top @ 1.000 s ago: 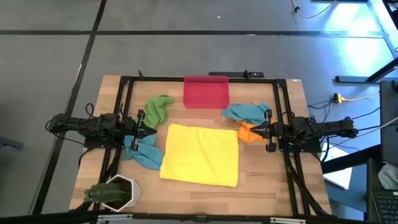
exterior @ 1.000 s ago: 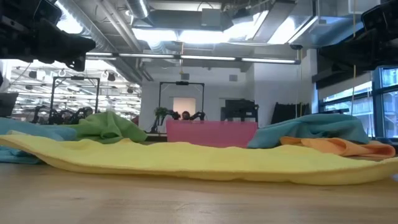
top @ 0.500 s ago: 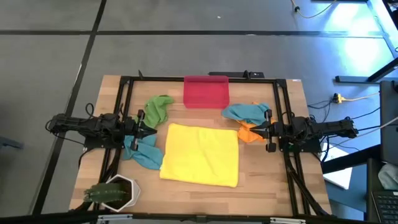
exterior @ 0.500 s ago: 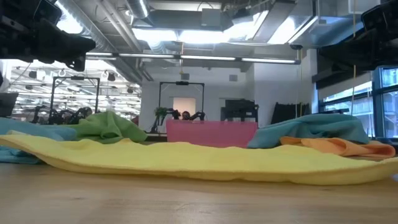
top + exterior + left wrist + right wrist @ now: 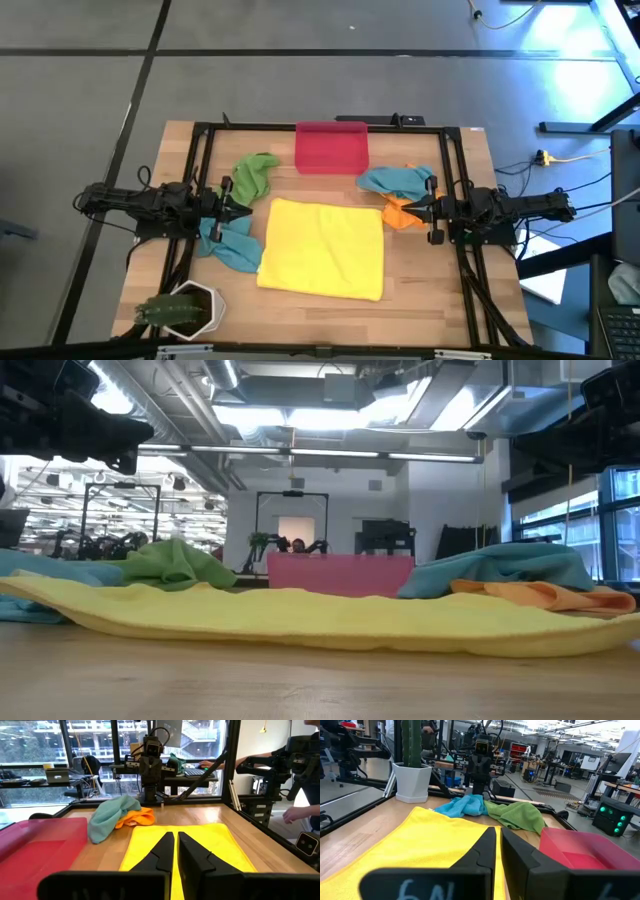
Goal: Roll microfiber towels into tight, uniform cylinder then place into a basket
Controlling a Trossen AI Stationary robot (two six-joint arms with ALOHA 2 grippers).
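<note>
Nothing has moved: both arms' fingers stay narrow, empty, flanking the flat yellow towel (image 5: 322, 248).

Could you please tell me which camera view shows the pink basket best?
The high view: it shows the whole basket from above at the table's far edge. The low view shows only one wall behind the yellow towel; each wrist view shows only part of it.
</note>
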